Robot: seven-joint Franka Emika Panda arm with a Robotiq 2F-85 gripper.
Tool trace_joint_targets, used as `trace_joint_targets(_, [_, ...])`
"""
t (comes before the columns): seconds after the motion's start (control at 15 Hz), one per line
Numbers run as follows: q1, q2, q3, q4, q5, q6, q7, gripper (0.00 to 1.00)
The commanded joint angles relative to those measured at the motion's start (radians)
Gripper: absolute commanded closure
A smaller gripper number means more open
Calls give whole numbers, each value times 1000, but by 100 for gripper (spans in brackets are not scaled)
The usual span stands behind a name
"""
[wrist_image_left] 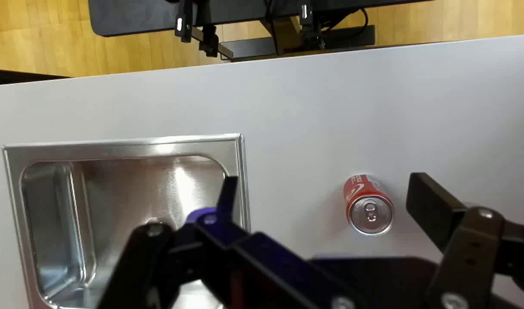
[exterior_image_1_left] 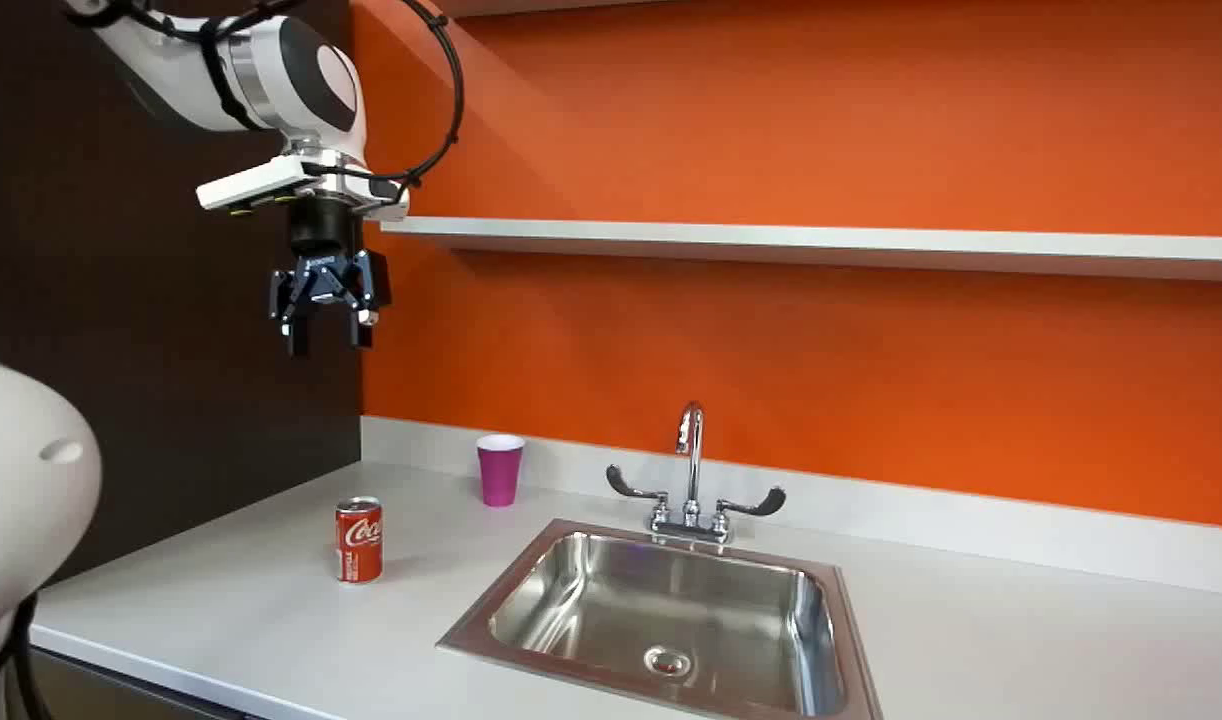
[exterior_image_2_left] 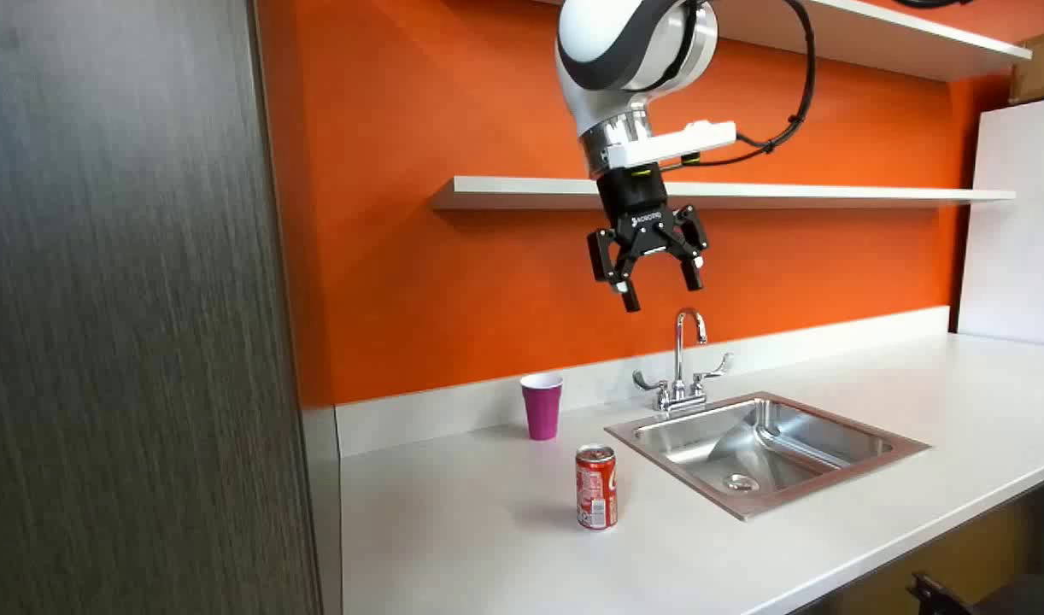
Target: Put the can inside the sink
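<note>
Red cylindrical metal soda can (exterior_image_1_left: 359, 541) upright on the white counter (exterior_image_1_left: 211, 610); my black two-fingered gripper (exterior_image_1_left: 329, 342) hangs high, spread wide, holding nothing.
In an exterior view it stands left of the rectangular stainless-steel sink (exterior_image_1_left: 691, 580); in an exterior view, nearer than the tapered magenta cup (exterior_image_2_left: 542, 412). Wrist view: silvery lid (wrist_image_left: 371, 216); I judge smooth, slippery, thin walls, weight uncertain, so mid-body calls for a gentle squeeze.

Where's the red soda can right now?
In both exterior views, the red can stands on the counter, left of the sink and nearer the camera than the purple cup. The wrist view shows it right of the sink.
</note>
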Motion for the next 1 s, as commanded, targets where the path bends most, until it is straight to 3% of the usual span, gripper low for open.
trace_joint_targets(0.0, [28,3,-25,2,-6,-2,6,0])
trace_joint_targets(0.93, [52,166,-43,-50,53,309,82,0])
